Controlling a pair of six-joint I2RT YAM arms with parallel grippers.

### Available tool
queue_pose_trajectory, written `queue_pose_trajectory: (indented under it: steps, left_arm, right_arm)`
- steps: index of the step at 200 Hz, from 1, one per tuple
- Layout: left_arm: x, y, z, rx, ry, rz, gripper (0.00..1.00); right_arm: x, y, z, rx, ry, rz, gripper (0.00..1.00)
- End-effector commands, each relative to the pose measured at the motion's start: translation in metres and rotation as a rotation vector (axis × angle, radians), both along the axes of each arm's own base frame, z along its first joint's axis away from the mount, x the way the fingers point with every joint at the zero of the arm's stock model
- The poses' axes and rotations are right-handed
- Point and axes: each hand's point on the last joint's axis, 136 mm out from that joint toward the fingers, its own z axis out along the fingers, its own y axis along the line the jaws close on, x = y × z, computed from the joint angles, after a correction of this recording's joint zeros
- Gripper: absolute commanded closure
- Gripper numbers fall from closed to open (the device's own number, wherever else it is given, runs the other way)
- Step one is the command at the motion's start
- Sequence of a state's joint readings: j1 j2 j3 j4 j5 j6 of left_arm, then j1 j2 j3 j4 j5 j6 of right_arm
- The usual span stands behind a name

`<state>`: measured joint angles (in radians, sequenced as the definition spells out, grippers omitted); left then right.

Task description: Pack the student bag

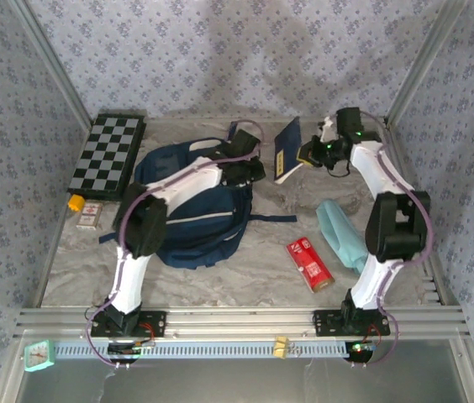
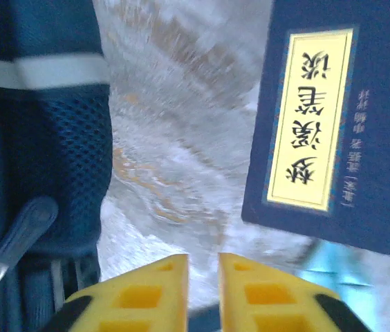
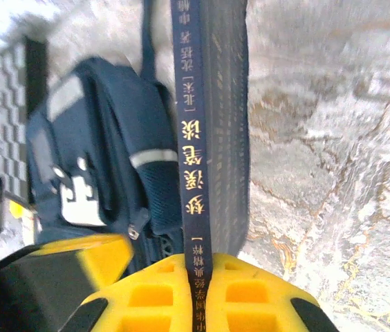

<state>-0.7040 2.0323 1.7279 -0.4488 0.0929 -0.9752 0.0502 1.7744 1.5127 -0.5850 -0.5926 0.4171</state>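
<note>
**A:** Looking at the right hand point(image 3: 198, 266), what does it have?

**B:** The navy book point(image 3: 193, 138). The yellow fingers are clamped tight on one short end, and the book's long axis runs straight out from the hand, spine to the side.

**A:** And the student bag point(image 1: 195, 222)?

**B:** It lies flat on the desk point(image 1: 262, 277), left of centre, with its top toward the far wall. From the right hand it lies to the left, and the book points toward the far wall.

**A:** What about the left hand point(image 2: 202, 266)?

**B:** It hangs by the bag's upper right side, just beside the mesh pocket. Its fingers have a narrow gap between them and hold nothing. It is the nearer hand to the bag, but the right one carries the load.

**A:** So what does the next move turn on?

**B:** As I judge it, on carrying the book leftward and bringing its long axis in line with the bag's mouth. I can't tell whether that mouth is unzipped, because the left arm lies across it.
</note>
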Motion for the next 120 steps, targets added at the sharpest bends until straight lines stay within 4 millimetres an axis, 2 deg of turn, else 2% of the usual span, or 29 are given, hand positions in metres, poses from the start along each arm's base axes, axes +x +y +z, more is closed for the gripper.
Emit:
queue_pose_trajectory:
  steps: [1,15,44,69,75,89,120]
  left_arm:
    - [-0.004,0.016,0.069,-0.197,-0.061,0.109,0.71]
    - [-0.011,0.026,0.092,-0.280,-0.087,0.154,0.58]
    - [-0.026,0.047,0.129,-0.455,-0.111,0.253,0.35]
    - [-0.038,0.064,0.154,-0.593,-0.132,0.336,0.18]
    - [-0.040,0.067,0.158,-0.620,-0.136,0.353,0.15]
    - [-0.043,0.073,0.169,-0.688,-0.158,0.386,0.08]
    - [-0.045,0.077,0.182,-0.791,-0.200,0.436,0.03]
  right_arm:
    - [0.004,0.003,0.052,0.083,-0.153,-0.107,1.00]
    - [-0.002,0.011,0.066,0.113,-0.196,-0.135,1.00]
    - [-0.014,0.041,0.095,0.209,-0.287,-0.175,1.00]
    - [-0.021,0.062,0.131,0.330,-0.388,-0.227,1.00]
    - [-0.025,0.067,0.126,0.349,-0.383,-0.245,1.00]
    - [-0.031,0.079,0.145,0.413,-0.446,-0.257,1.00]
    - [-0.040,0.106,0.165,0.511,-0.477,-0.266,1.00]
